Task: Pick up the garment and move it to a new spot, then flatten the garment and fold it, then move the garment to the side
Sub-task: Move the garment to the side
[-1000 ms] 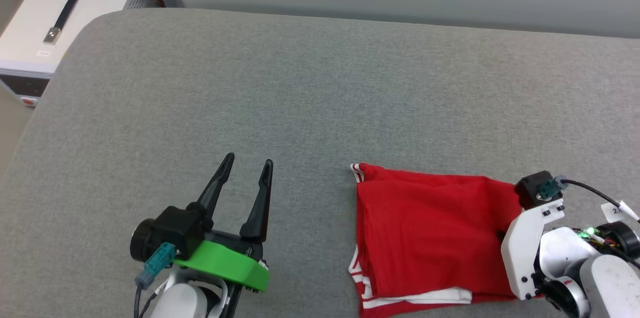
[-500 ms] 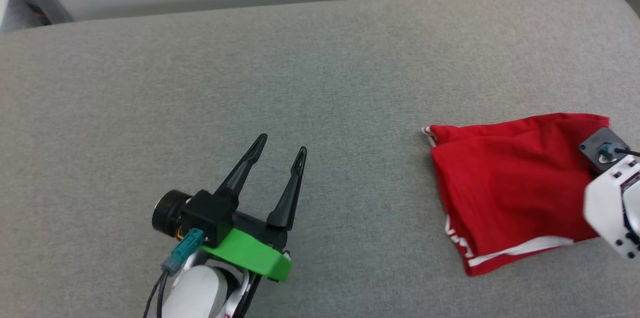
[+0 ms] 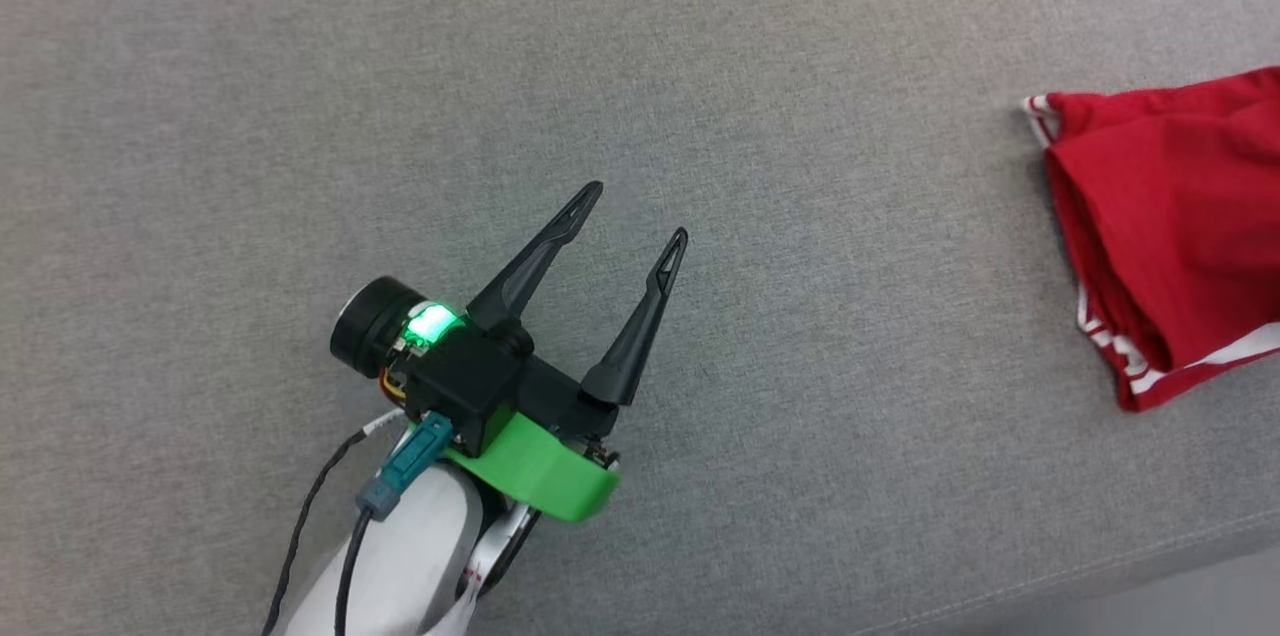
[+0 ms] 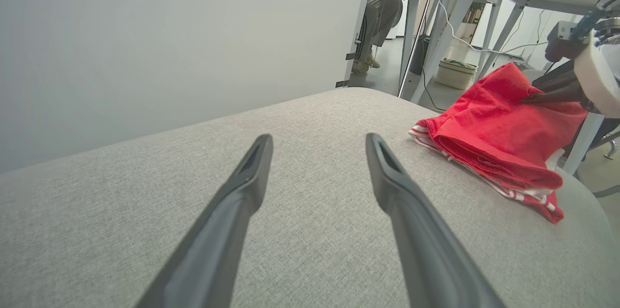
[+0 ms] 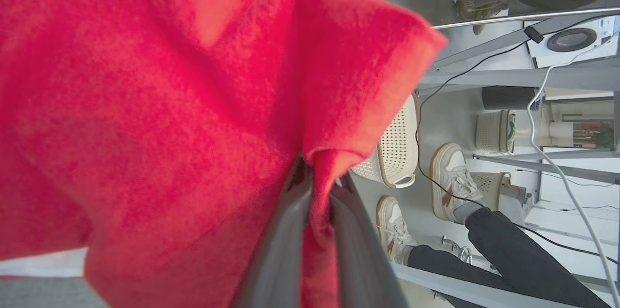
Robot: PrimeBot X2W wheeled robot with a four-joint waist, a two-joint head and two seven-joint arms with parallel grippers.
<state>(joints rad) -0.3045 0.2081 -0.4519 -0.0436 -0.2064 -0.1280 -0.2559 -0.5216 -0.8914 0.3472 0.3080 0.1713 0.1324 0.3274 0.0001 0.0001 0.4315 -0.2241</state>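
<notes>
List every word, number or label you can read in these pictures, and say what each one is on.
No text can be read in these pictures.
The garment is folded, so plain red cloth and red-and-white striped trim face out, with no print showing.

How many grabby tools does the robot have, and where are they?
2. The left tool is open over the grey padded surface, touching no cloth. The right tool is shut on a fold of the red garment, off to the robot's right.
</notes>
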